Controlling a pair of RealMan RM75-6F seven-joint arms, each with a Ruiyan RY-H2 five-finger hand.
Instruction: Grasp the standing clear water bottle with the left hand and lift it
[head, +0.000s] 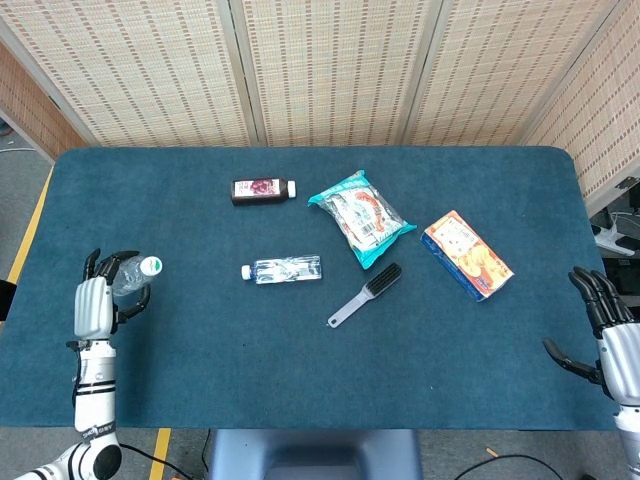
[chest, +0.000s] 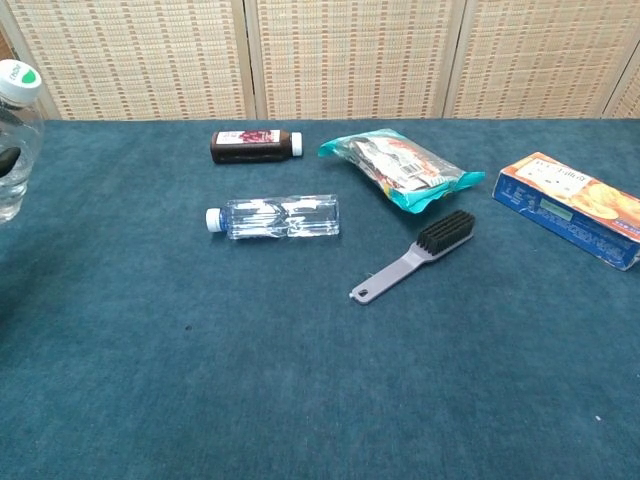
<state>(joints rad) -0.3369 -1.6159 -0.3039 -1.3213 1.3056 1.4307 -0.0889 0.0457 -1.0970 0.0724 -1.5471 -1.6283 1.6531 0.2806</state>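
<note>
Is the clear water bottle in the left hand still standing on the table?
No, in the chest view the clear water bottle is tilted and off the table, its base clear of the cloth, gripped by the left hand.

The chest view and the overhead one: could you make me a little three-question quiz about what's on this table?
1. True or false: the brush is lying on top of the snack bag.
2. Which hand holds the clear water bottle off the table?
A. left hand
B. right hand
3. Fill in: the other clear bottle is lying on its ____.

Key: 1 false, they lie apart; 2 A; 3 side.
</note>
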